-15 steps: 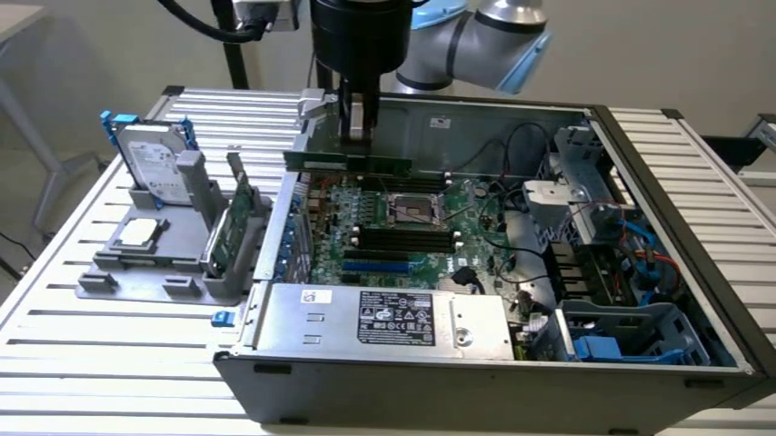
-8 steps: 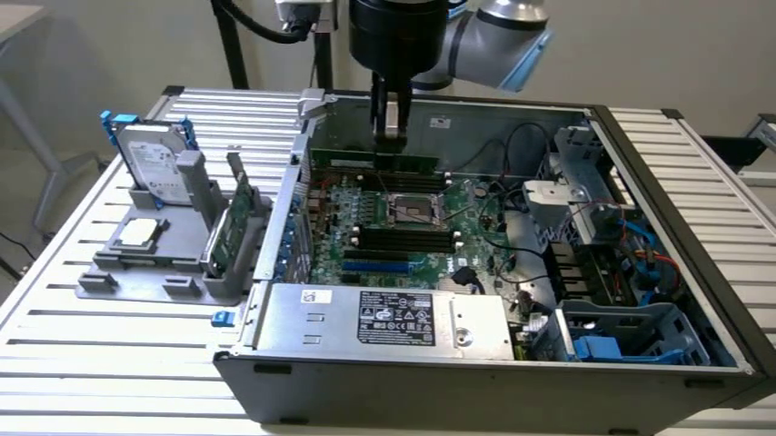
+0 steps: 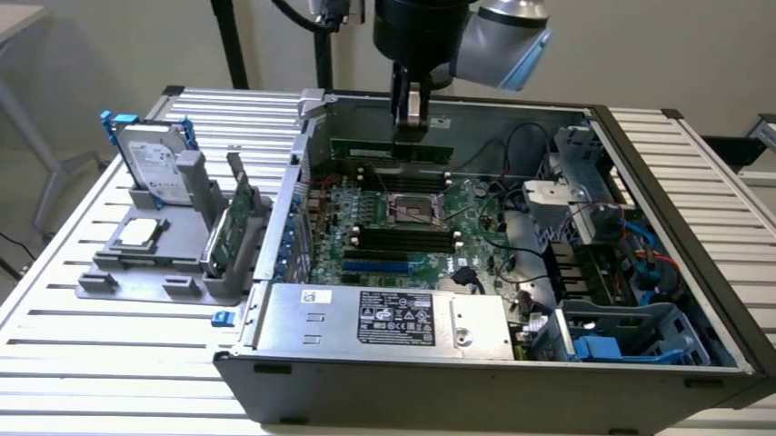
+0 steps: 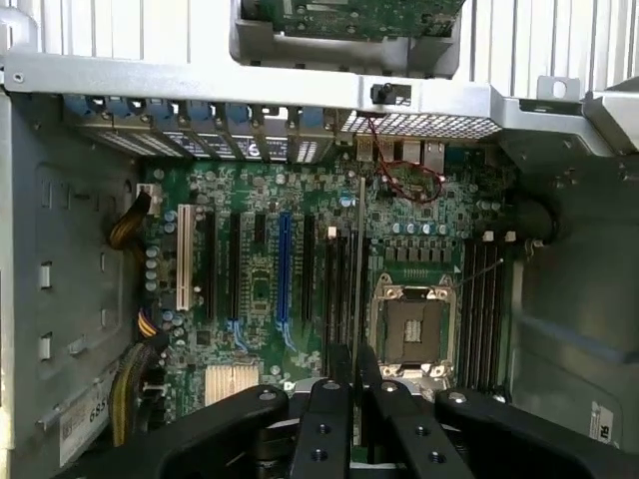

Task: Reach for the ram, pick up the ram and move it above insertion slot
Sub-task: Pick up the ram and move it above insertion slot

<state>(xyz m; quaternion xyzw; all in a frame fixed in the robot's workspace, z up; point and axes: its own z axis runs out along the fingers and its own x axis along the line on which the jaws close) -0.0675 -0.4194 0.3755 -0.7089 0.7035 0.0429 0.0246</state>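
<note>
A: Start close in. What do the jaws have?

B: In the wrist view the black gripper (image 4: 354,399) has its two fingers (image 4: 324,424) drawn nearly together, pinching the ram (image 4: 357,299), which shows there edge-on as a thin line running away from the fingertips.

A: And from outside?

B: The exterior view shows the gripper (image 3: 410,127) pointing straight down into the open computer case (image 3: 485,381), with the ram (image 3: 391,150) as a long green stick hanging level just under the fingertips, held by its upper edge and clear of the board.

A: What lies directly beneath it?

B: The motherboard (image 3: 401,259). Straight below the ram is a bank of dark memory slots (image 3: 394,174), and a little farther from the camera than that sits the open CPU socket (image 3: 419,209) with its metal frame. In the wrist view the socket (image 4: 411,329) is just off to one side of the held ram, and the long expansion slots (image 4: 283,269), one of them blue, lie on the other side.

A: Farther out from the jaws?

B: Toward the exterior view's left, outside the case, a grey holder (image 3: 158,263) on the slatted table (image 3: 109,363) carries a silver hard drive (image 3: 158,163) standing upright and a green expansion card (image 3: 236,227). Nearest the camera, well away from the jaws, is the silver power supply (image 3: 388,318) with its label.
</note>
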